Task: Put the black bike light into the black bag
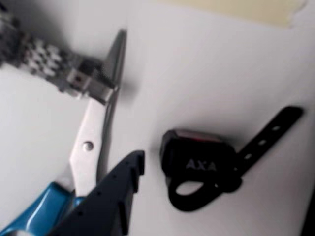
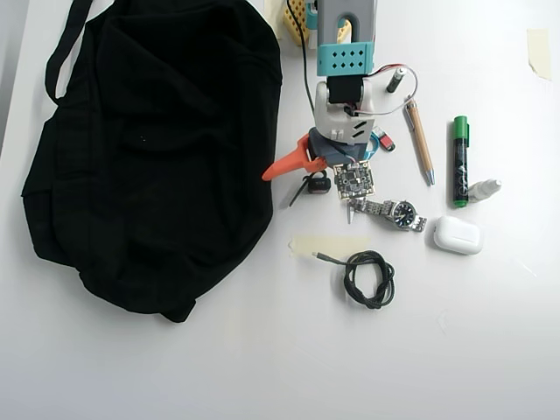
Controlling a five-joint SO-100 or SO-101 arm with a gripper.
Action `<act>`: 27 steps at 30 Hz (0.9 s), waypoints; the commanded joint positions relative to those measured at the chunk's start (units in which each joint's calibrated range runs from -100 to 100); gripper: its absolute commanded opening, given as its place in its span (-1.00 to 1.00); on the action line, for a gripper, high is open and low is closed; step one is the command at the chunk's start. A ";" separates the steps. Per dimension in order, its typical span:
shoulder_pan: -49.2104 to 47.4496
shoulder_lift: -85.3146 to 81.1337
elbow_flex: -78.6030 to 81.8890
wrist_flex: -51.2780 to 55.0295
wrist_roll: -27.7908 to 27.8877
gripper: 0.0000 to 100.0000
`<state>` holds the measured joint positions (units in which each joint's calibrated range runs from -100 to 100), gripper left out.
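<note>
Wrist view: the bike light (image 1: pixel 197 160) lies on the white tabletop (image 1: pixel 206 64), strap trailing toward two o'clock. One dark finger (image 1: pixel 115 194) of the end effector sits at its nine o'clock, apart from it, beside scissors (image 1: pixel 91 147). Whether the end effector is released or clenched, I cannot tell.

Overhead view: the light (image 2: pixel 317 185) rests at three o'clock of the black bag (image 2: pixel 149 149), outside it. Grasping and bagging remain.

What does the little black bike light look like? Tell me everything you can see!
The bike light is a small black rounded block, plastic by the look of it, with a reddish lens on top and white letters "AXA" on its side. A rubbery black strap with holes runs off one end, and a loop curls beneath it. It lies on the white table, with nothing gripping it. In the overhead view it sits just right of the black bag, right beside the gripper.
</note>
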<state>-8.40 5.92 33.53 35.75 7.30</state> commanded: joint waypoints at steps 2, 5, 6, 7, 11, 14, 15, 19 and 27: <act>0.33 2.46 -1.46 -5.00 -0.12 0.22; 0.40 2.54 -1.55 -5.43 -0.12 0.22; 0.40 2.54 -1.55 -5.43 -0.12 0.22; 0.40 2.46 -1.55 -5.43 -0.12 0.21; 0.40 2.38 -1.55 -5.43 -0.12 0.09; 0.40 1.55 -1.37 -5.43 -0.12 -0.06; 0.40 1.55 -1.37 -5.43 -0.12 -0.11; 0.40 1.55 -1.19 -5.43 -0.17 -0.27; 0.40 1.55 -1.46 -5.43 -0.17 -0.77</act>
<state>-8.11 8.67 33.53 31.15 7.40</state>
